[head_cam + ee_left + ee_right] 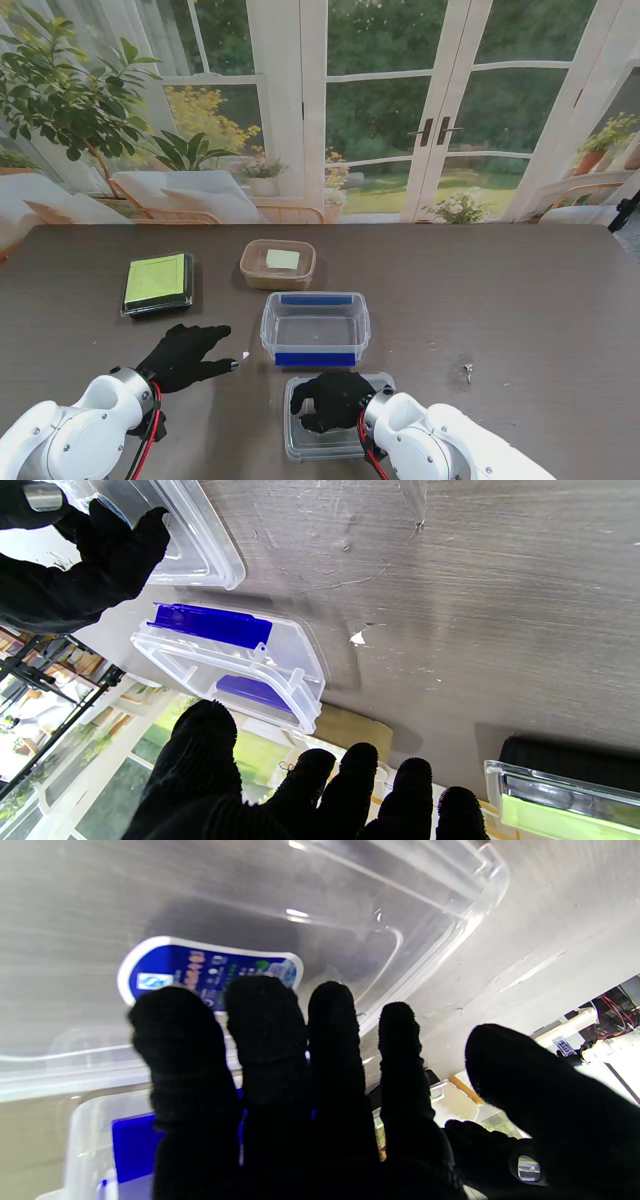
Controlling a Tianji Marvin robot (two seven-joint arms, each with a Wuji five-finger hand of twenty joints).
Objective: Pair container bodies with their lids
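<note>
Stand view, left to right.

Far left of the dark wood-grain table (pixel 520 300): a flat black square container with a lime-green top (pixel 158 282), lying well apart from both hands; its clear edge and green face show at the corner of the left wrist view (pixel 560 800).

Left hand (pixel 185 355), black-gloved: palm down, well above the table, nearer to me than the green-topped container. Fingers apart and extended, index pointing right toward the clear box; they grip nothing. From the wrist, fingertips (pixel 357 765) show fanned out.

Centre, farther from me: a tan translucent rectangular tub (pixel 277 263) with a pale square on its top.

Centre: a clear rectangular plastic box with blue latches on its two long sides (pixel 315 328), open side up, uncovered. It sits between the tan tub and the flat clear piece, just right of the left index fingertip, not touching it.

Centre-right, nearest to me: a flat clear plastic lid-like tray with a blue label (pixel 300 440), lying just beside the clear box's near edge. Right hand (pixel 335 398) lies over it, fingers close together and curled down onto its surface (pixel 270 1030); whether they actually pinch it I cannot tell.

Right of that: small pale scrap (pixel 467 372) on bare table.
</note>
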